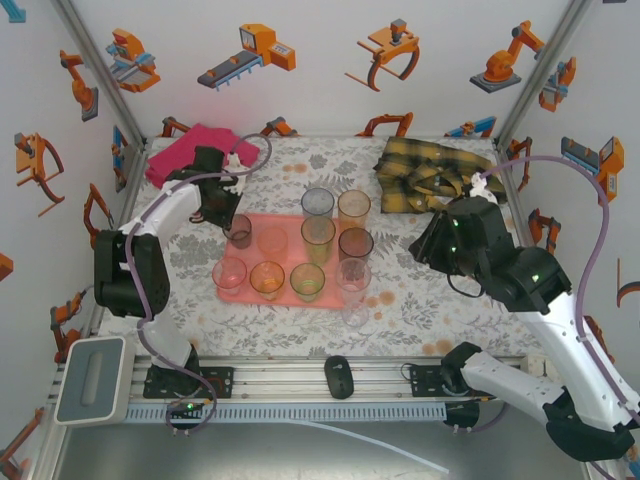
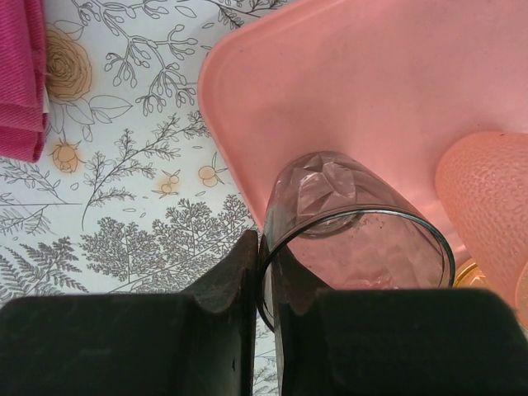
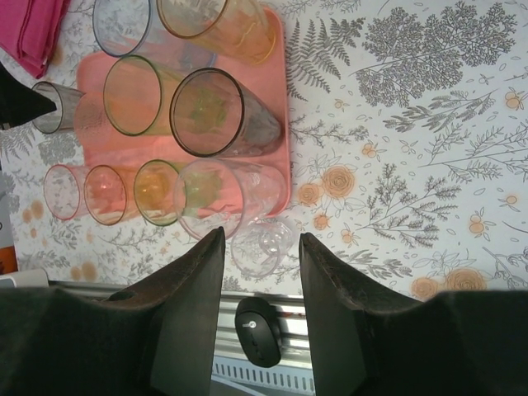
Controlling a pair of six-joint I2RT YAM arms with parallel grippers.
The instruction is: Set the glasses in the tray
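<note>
Near rail: black oval object (image 1: 340,377) lying on the slotted rail between the two arm bases; pale box (image 1: 92,378) at the rail's left end.
Stray glass: one clear tumbler (image 3: 262,245) standing on the floral tablecloth (image 1: 440,300), off the tray and just beside its near right corner.
Right gripper (image 3: 261,238): jaws partly apart with nothing held; hangs above the table to the right of the tray.
Tray (image 1: 285,220): salmon-pink, mid-table, carrying upright glasses (image 1: 307,282) in rows; tints are pink, amber, green, clear, smoky and blue-grey.
Left gripper (image 2: 262,247): closed on the rim of a smoky tumbler (image 2: 346,223), one finger inside and one outside; the tumbler is at the tray's far left corner.
Far edge: magenta cloth (image 1: 190,150) at left, yellow plaid cloth (image 1: 430,170) at right.
</note>
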